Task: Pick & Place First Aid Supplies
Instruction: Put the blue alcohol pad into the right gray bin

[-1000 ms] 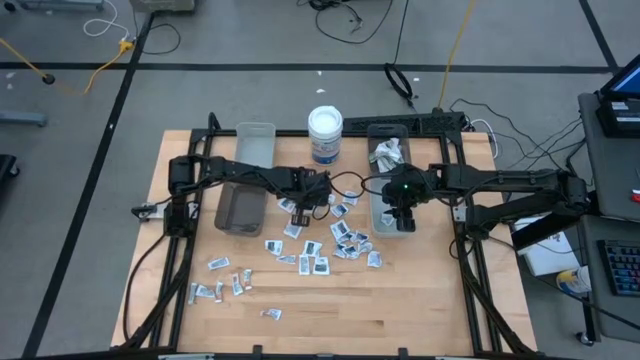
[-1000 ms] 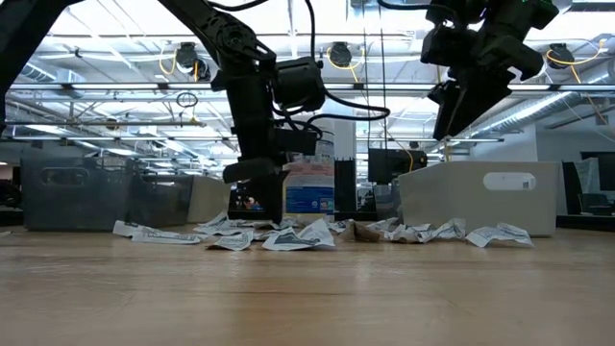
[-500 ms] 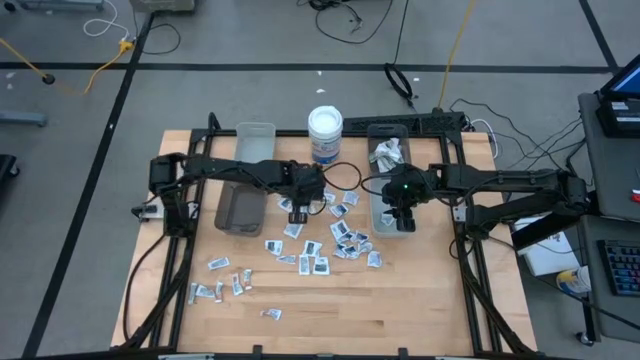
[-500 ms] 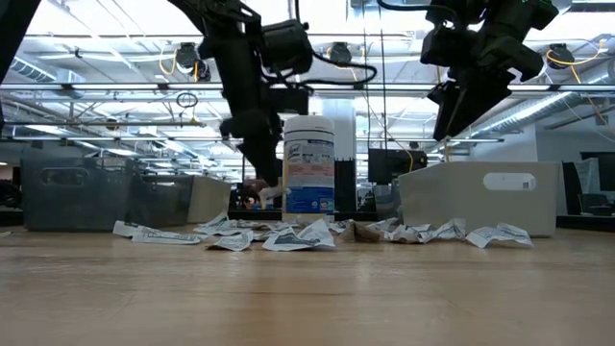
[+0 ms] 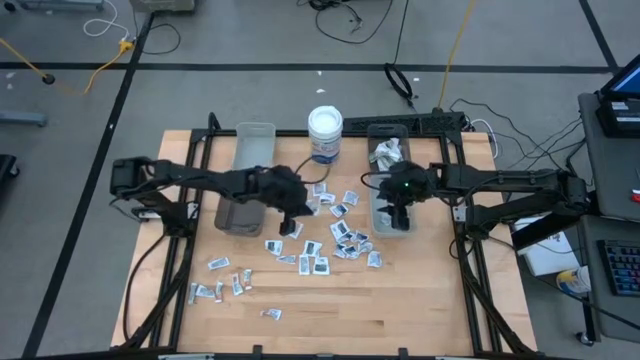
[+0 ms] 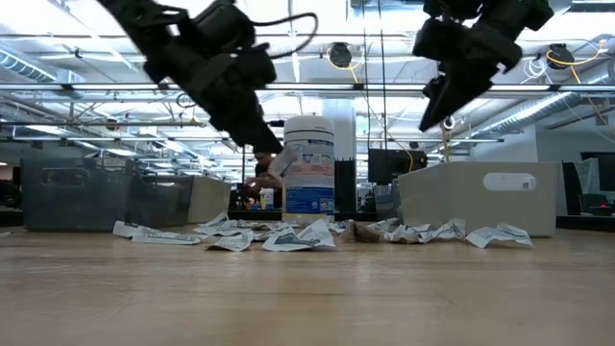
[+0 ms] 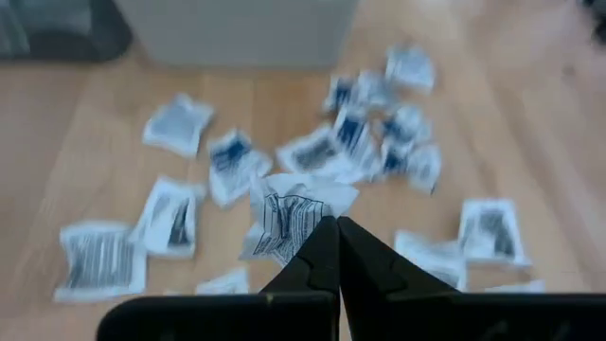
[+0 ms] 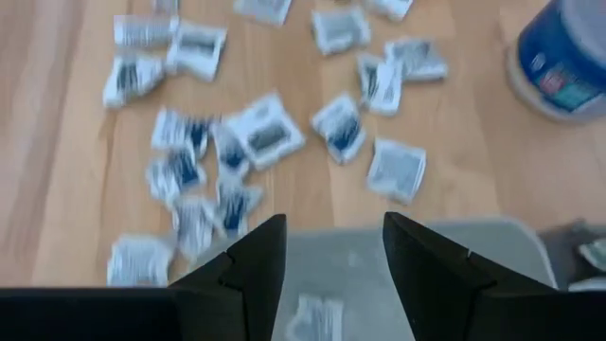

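Bare wood (image 5: 400,300) near front edge, packets (image 5: 320,245) crowding centre, tub (image 5: 325,135) seemingly blocking behind.

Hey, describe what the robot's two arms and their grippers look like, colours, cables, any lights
Both arms are black, jointed tubes. The left gripper ends in two dark tapered fingers; the right gripper has two broad dark fingers. A black cable loops by the left wrist, and a small green light glows on the right wrist.

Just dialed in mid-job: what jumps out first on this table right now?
The scatter of small white first aid packets across the middle of the wooden table grabs the eye first. Above it the left hand is shut on one printed packet, lifted clear of the pile. The right hand hangs open over the grey bin on the right, and a white tub with a blue label stands at the back.
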